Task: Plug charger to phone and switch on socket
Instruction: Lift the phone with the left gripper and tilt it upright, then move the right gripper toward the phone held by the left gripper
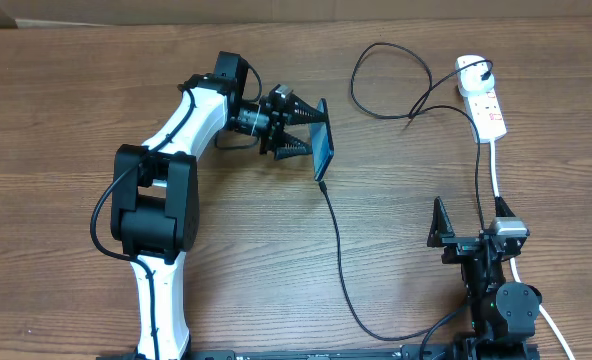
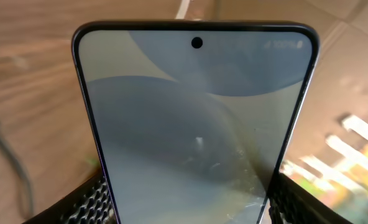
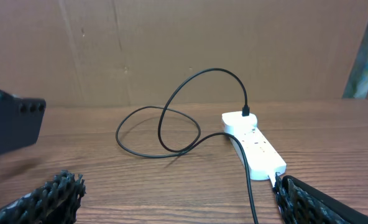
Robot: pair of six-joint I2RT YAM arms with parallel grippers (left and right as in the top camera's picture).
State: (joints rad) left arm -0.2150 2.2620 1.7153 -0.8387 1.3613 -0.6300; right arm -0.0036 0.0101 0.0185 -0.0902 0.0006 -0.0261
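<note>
Socket (image 1: 484, 100) lies ahead of my right tool (image 1: 471, 226) and a touch to its right, well apart. The left arm is much farther off, so I judge the switch falls to the right arm. The strip's long axis runs nearly toward that tool: black plug end away, white cord end nearest, red-marked switches facing up. The right tool is spread and holds nothing. The left tool (image 1: 306, 133) pinches the phone (image 1: 322, 140) by its side edges, screen toward its camera, punch-hole end away from the fingers. The charger (image 1: 338, 257) crosses the counter (image 1: 56, 100) to the phone's nearer end; I cannot tell whether its tip is seated.
</note>
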